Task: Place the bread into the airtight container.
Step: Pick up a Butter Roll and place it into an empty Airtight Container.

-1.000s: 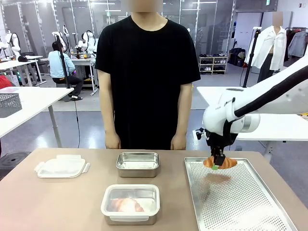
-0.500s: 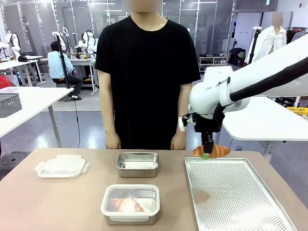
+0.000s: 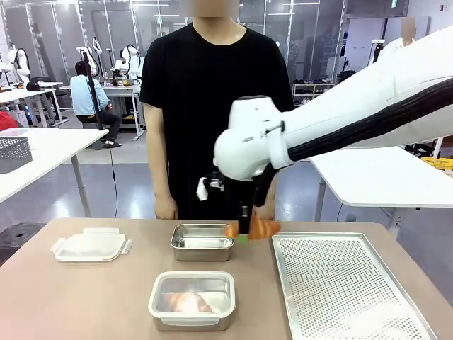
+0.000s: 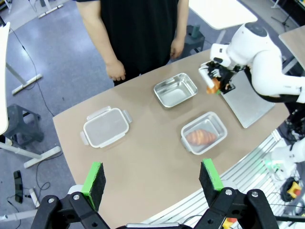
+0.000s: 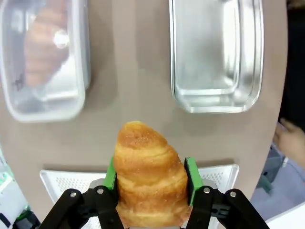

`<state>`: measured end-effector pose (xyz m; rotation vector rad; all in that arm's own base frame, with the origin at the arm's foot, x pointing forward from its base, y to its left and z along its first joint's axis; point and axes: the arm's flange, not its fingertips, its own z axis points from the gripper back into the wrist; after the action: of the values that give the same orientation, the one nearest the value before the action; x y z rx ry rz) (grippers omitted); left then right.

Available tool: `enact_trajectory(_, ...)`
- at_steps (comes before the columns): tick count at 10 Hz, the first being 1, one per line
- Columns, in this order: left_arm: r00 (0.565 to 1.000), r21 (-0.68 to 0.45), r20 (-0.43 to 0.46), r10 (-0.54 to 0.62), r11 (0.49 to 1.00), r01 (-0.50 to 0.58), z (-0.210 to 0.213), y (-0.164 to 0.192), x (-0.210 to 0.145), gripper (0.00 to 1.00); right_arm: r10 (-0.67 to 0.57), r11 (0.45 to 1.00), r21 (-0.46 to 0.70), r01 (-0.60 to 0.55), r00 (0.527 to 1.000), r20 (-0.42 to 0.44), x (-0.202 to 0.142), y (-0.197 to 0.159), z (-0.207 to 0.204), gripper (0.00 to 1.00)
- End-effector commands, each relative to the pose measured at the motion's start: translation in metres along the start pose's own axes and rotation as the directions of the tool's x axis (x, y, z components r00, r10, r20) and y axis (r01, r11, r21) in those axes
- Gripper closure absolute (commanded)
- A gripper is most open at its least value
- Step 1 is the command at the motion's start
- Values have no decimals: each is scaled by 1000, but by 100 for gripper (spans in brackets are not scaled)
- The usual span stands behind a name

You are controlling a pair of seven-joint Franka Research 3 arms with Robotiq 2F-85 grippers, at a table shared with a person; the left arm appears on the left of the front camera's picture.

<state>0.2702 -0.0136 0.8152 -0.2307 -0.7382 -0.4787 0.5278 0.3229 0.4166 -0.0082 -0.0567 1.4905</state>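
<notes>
1. Golden bread [image 5: 148, 152] is hanging clamped in right gripper [image 5: 150, 177] near the table's [image 3: 106, 297] far edge, beside steel container [image 3: 202, 241].
2. Left gripper [image 4: 152, 179] is hovering agape, empty.
3. Risk: pads [image 5: 110, 172] seemingly pinching only the middle; bread slipping out short of the container.

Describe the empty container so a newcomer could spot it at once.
On the table, look at the middle, toward the far side. The empty steel container sits there, lidless, left of the perforated tray. Its neighbour nearer the robot, the lidded container, holds a croissant.
</notes>
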Motion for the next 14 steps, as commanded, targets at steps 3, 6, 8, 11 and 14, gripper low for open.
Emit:
enact_trajectory(3,1000,-3,2,2,1000,-2,1,-1,0,0,58,997,-56,-61,996,-60,79,-6,-2,36)
enact_trajectory(6,1000,-3,2,2,1000,-2,1,-1,0,0,71,996,-56,-73,997,-40,109,-32,-11,36)
enact_trajectory(8,1000,-3,2,2,1000,-2,1,-1,0,0,84,996,-38,-85,996,-31,122,-49,-19,36)
enact_trajectory(11,1000,-3,2,2,1000,-2,1,-1,0,0,97,995,-26,-97,995,-26,138,-68,-29,36)
enact_trajectory(14,1000,-3,2,2,1000,-2,1,-1,0,0,95,994,48,-94,995,-8,138,-85,-49,36)
